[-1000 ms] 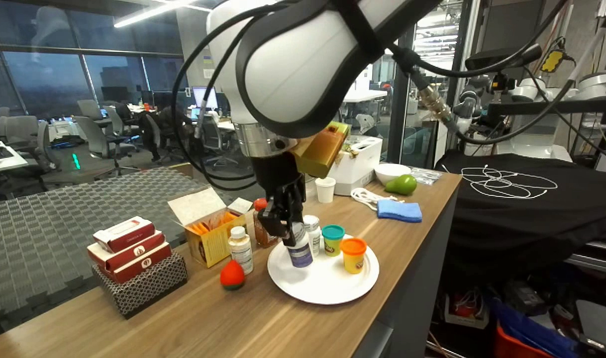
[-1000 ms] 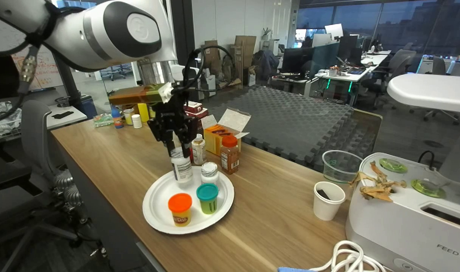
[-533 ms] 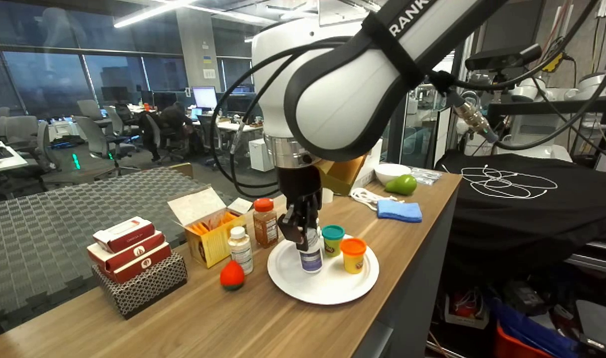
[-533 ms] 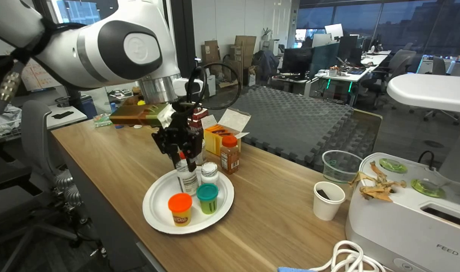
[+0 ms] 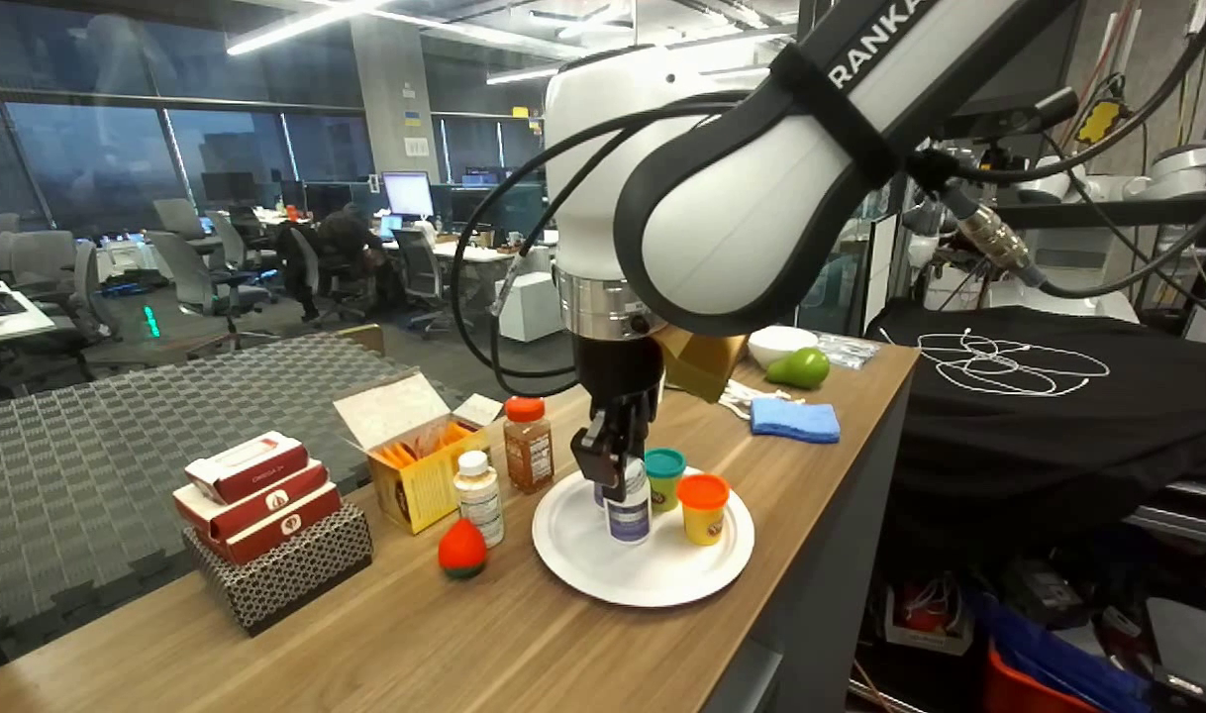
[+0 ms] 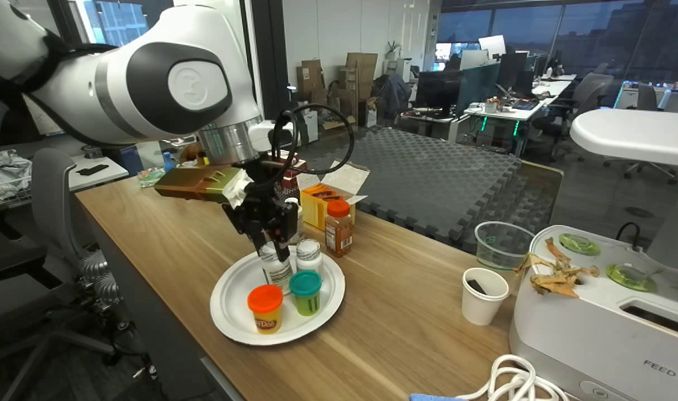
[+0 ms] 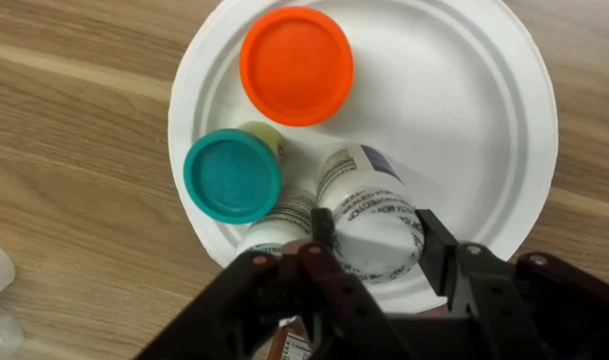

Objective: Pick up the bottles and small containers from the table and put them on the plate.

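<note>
A white plastic bottle [image 5: 630, 515] with a purple label and a printed seal over its white cap is pinched at the cap by the black two-fingered gripper [image 7: 374, 227], a finger being pressed to either side. Compared with a second ago, this bottle has been lowered, brought closer to upright and, in an exterior view, shifted rightward over the round white plate [image 5: 653, 584]; whether its base is resting there cannot be told. A second white bottle [image 6: 309, 256] is now mostly hidden behind it in that view. The yellow orange-lidded tub [image 5: 703, 510] and green teal-lidded tub [image 6: 306, 301], seen upper left in the wrist view, are left unmoved on the plate. Left of centre in an exterior view, a third white bottle [image 5: 479, 500] is seen on the wooden table [image 5: 415, 634], and the clear red-lidded jar with brown contents [image 5: 529, 446] is uncovered.
</note>
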